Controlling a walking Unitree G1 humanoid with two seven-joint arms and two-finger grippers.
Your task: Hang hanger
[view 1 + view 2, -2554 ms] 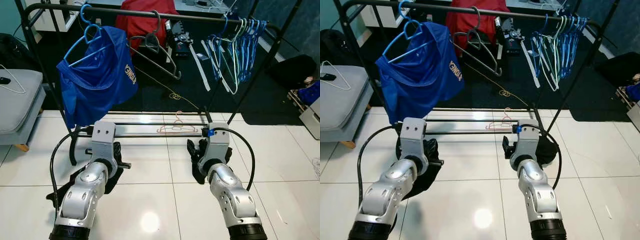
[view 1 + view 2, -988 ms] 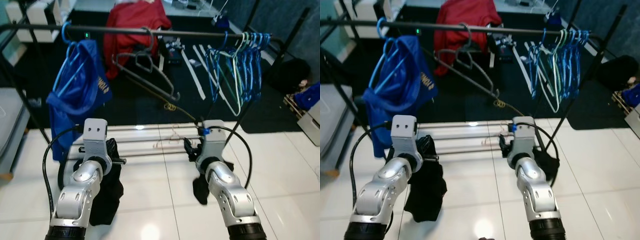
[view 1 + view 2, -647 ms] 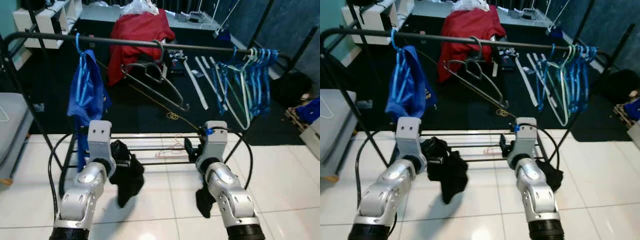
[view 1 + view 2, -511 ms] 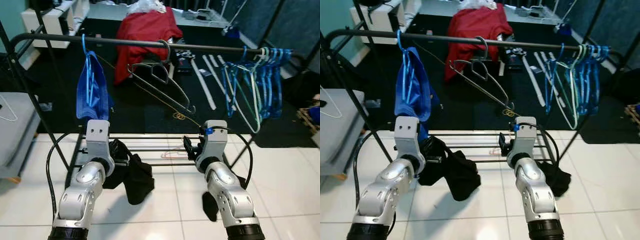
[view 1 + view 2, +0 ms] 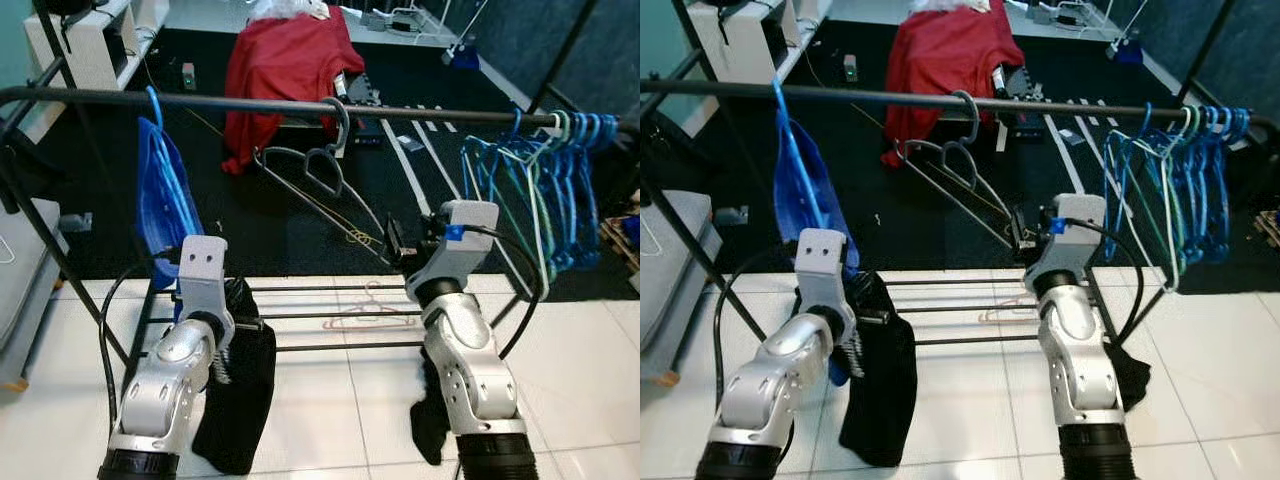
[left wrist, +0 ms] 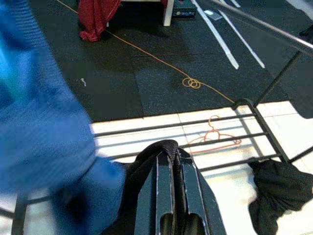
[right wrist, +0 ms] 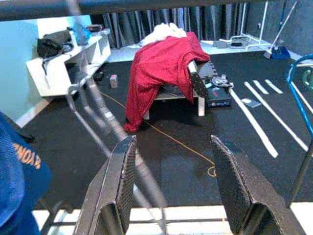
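Note:
A grey hanger [image 5: 322, 172] hangs by its hook on the black rack rail [image 5: 250, 103]. My right gripper [image 7: 172, 143] is raised just right of it, open; the hanger's blurred wire [image 7: 105, 120] crosses before the fingers, close to one of them. My left gripper [image 6: 170, 157] is well above the rack's bottom shelf, shut on a black garment [image 5: 240, 400] that droops toward the floor. A blue shirt on a blue hanger [image 5: 160, 200] hangs at the rail's left. A pink hanger [image 5: 368, 312] lies on the floor beneath the bottom shelf bars.
Several blue and teal hangers [image 5: 545, 190] crowd the rail's right end. Another black cloth [image 5: 432, 420] is low beside my right arm. A red cloth [image 5: 285, 65] drapes a bench behind the rack. A grey cushion [image 5: 665, 250] sits at left on white tiles.
The camera has shifted. My right arm has risen up toward the grey hanger. The black garment in my left gripper now hangs straight down. The blue shirt has turned edge-on.

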